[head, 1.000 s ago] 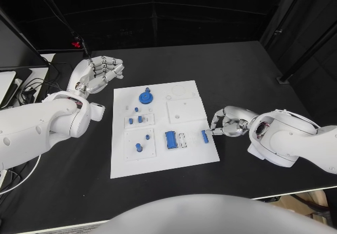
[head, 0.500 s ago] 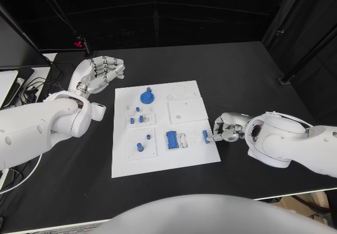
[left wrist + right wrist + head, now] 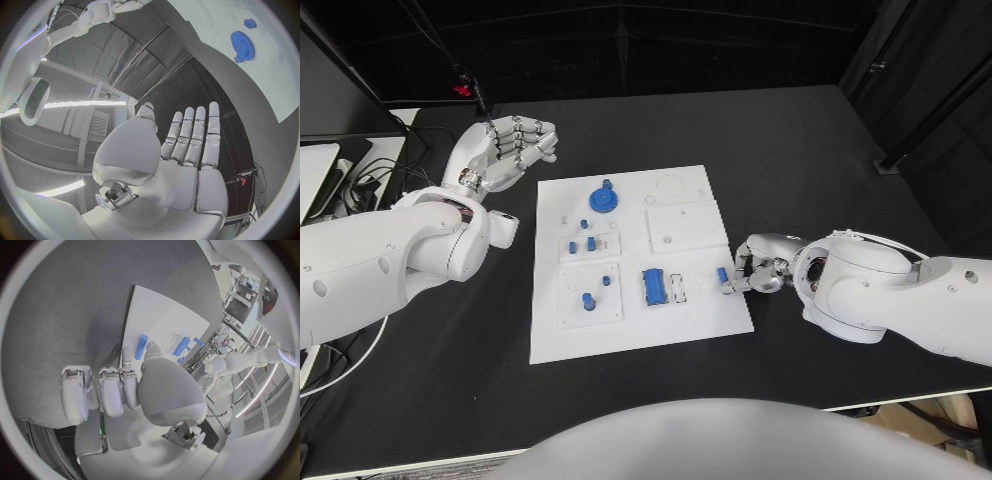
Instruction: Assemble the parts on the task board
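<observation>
The white task board (image 3: 689,205) lies mid-table with a blue gear (image 3: 602,197), a blue block (image 3: 651,286) and small blue pieces (image 3: 586,300) on it. A short blue bar (image 3: 723,276) lies flat by the board's right edge. My right hand (image 3: 759,266) sits at that edge with its fingers curled in. In the right wrist view its thumb tip (image 3: 152,347) rests beside the blue bar (image 3: 141,346) on the board (image 3: 162,315). My left hand (image 3: 511,146) hovers off the board's far left corner, fingers straight and holding nothing. The left wrist view shows the left hand (image 3: 184,155), the gear (image 3: 242,43) and the board (image 3: 278,80).
Black table (image 3: 776,140) surrounds the board, with bare room behind it and to the right. Cables and a pale device (image 3: 329,175) lie at the table's left edge. A dark post (image 3: 913,110) stands at the back right.
My right hand has closed in on the board's right edge and curled up beside the blue bar, which has barely shifted. The left hand has held still.
</observation>
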